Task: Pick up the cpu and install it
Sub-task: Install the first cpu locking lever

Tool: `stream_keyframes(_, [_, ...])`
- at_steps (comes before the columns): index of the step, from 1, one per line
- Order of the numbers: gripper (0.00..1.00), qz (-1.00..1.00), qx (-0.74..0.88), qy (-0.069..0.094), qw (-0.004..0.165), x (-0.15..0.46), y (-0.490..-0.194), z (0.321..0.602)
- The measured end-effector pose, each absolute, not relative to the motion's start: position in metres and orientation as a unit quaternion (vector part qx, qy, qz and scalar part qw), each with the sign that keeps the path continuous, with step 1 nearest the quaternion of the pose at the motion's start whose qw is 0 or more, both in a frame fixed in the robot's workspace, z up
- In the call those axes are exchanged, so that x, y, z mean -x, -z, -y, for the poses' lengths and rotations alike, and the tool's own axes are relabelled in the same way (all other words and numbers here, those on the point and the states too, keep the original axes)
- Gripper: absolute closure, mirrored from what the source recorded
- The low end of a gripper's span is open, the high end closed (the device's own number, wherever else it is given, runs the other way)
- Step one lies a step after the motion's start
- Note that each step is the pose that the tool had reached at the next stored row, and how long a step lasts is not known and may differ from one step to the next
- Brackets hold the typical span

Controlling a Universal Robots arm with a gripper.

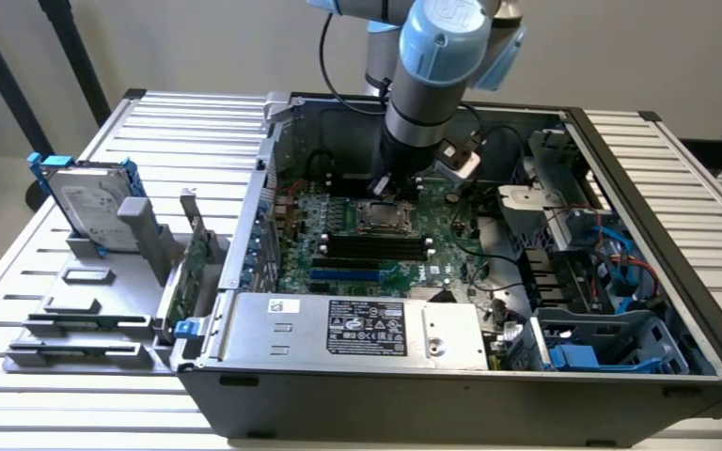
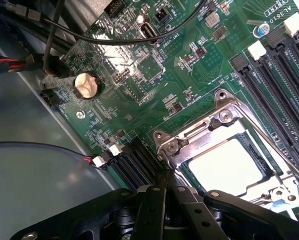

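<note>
Inside its socket, cpu (image 2: 228,166) gleams silver.

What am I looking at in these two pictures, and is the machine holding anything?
The blue-and-grey column is a robot arm reaching down into an open computer case that lies on a slatted metal table. One picture is taken from a camera standing off to the side; the other comes from a camera on the arm's wrist, looking straight down at the green circuit board.

The black parts in the wrist picture are the pincer, shut, with nothing visibly between its fingers. Just beyond it sits the cpu, a pale square chip lying inside its metal socket frame.

On the exterior view's left, outside the case, a grey holder carries a silver hard drive standing upright. Inside the case, a grey metal box with a label lies nearest the camera.
</note>
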State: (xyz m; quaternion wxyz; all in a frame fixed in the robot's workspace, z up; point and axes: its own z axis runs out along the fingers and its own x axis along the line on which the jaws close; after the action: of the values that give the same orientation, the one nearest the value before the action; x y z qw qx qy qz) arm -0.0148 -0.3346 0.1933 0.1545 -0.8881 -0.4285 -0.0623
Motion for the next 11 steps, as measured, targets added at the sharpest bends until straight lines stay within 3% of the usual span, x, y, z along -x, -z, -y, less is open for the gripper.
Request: stream_keyframes(11, [0.89, 0.437, 0.883, 0.063, 0.16, 0.0143, -0.1925, 0.3347])
